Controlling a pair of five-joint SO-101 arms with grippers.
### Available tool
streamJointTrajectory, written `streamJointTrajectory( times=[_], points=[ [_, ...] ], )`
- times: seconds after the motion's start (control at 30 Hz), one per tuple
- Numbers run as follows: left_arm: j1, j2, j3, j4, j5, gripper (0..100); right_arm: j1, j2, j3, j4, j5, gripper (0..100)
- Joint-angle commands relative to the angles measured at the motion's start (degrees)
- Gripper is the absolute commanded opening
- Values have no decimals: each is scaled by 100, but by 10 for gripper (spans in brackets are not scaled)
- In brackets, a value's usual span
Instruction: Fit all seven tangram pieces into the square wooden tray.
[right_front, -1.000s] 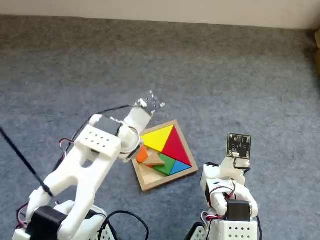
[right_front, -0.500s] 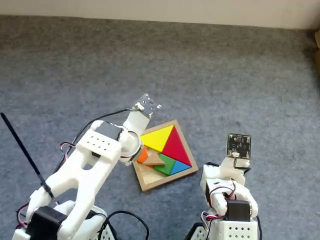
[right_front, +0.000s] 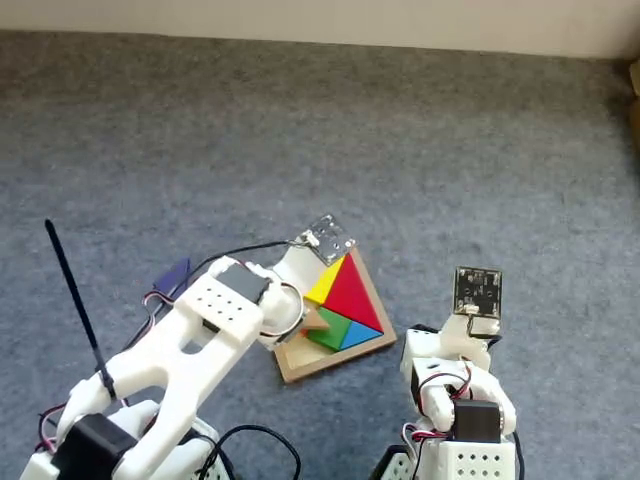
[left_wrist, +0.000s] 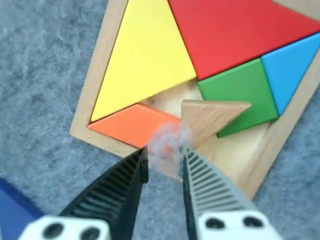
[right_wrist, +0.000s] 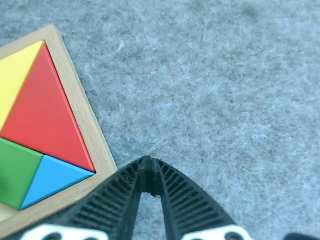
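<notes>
A grey, nubby carpet (right_front: 450, 150) covered the whole work surface, lying under the left gripper's fingers (left_wrist: 122, 185) and stretching out ahead of the right gripper's fingers (right_wrist: 125, 192) alike. Far beyond both pairs of fingertips a pale band (right_front: 320, 20), wall or skirting, closed off the carpet's far edge. The light fell soft and even, leaving only faint shadows.

No readable text, labels, numbers or signs on anything visible.
</notes>
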Motion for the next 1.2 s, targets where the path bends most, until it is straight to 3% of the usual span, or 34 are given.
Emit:
streamJointTrajectory(
  times=[0.0, 0.67, 0.77, 0.93, 1.17],
  points=[
    [101, -145, 92, -176, 44, 116, 66, -75, 804, 40, -53, 5],
    [-40, -637, -312, 18, 79, 115, 66, -75, 804, 40, -53, 5],
    [-497, -1393, -268, 299, 79, 115, 66, -75, 804, 40, -53, 5],
    [-1930, -2316, 31, 369, 79, 115, 66, -75, 804, 40, -53, 5],
    [-3442, -2273, -215, 756, -273, 120, 66, -75, 804, 40, -53, 5]
  ],
)
